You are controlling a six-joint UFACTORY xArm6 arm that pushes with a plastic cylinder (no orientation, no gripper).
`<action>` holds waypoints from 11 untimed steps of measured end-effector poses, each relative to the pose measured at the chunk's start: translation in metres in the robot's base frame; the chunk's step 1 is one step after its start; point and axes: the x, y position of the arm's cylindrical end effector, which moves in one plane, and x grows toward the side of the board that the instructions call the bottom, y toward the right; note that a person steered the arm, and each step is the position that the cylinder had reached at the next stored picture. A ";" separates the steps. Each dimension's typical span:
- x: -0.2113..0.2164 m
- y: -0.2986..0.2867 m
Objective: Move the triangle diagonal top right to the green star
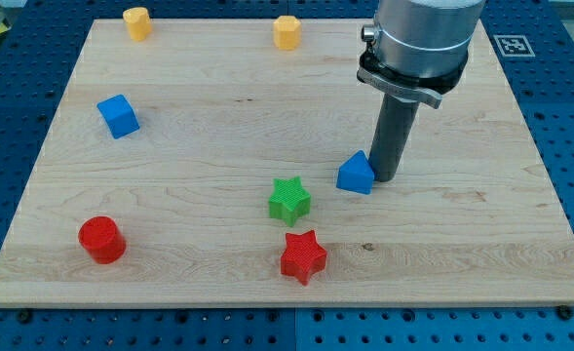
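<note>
A blue triangle block (356,174) lies right of the board's middle. A green star (288,200) lies below and to the left of it, a short gap apart. My tip (388,176) rests on the board just at the triangle's right side, touching it or nearly so. The rod rises from there to the grey arm body at the view's top right.
A red star (303,256) lies just below the green star. A red cylinder (101,240) is at the bottom left, a blue cube (118,116) at the left. Two yellow blocks (136,22) (287,31) sit by the wooden board's top edge (218,19).
</note>
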 end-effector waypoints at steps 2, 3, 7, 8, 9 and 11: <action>0.004 0.001; 0.024 0.005; 0.024 -0.047; 0.024 -0.023; 0.016 0.001; 0.012 -0.070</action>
